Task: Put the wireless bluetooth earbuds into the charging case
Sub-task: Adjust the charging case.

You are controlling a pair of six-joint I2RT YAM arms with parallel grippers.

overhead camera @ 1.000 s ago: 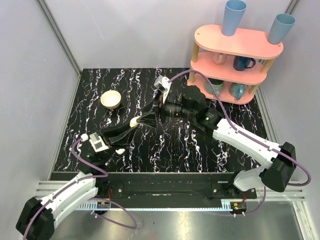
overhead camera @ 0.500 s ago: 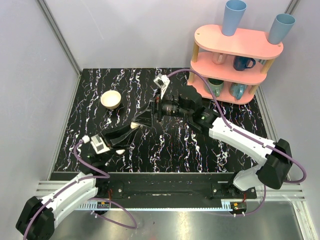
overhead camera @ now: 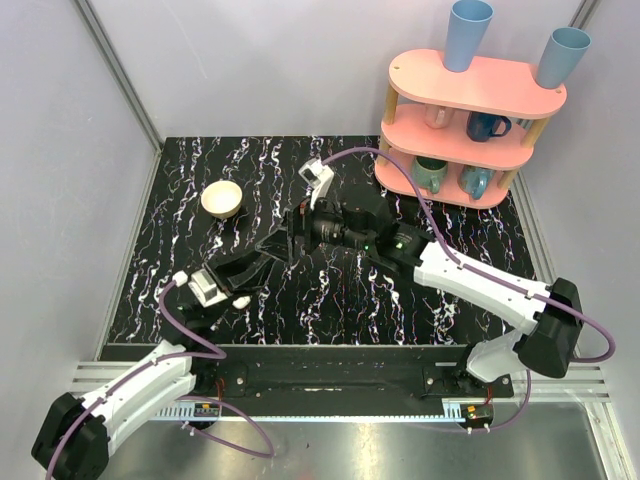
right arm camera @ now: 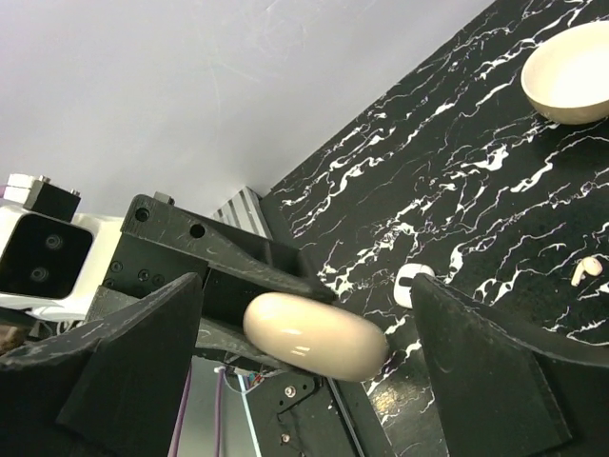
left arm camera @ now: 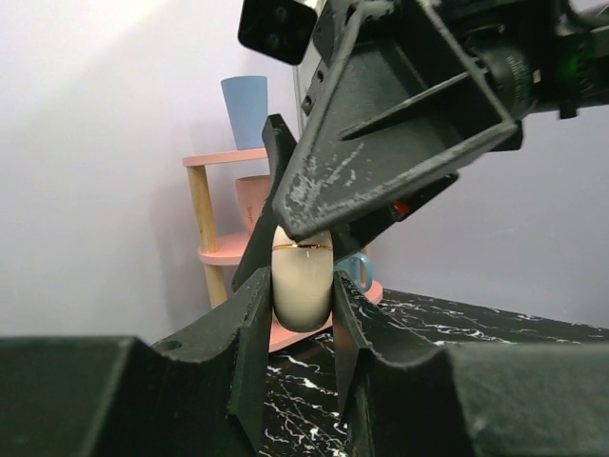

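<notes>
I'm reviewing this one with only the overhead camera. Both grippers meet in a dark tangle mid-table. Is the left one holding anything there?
Observer: Yes. The left wrist view shows the left gripper shut on a cream oval case, pinched between its two fingers.
Operator: Is the case open?
Observer: No. Its lid looks closed, with only a thin seam line near the top end.
Operator: And the right gripper?
Observer: In the right wrist view, the right gripper is open, with one finger on each side of the case and a gap at both ends.
</notes>
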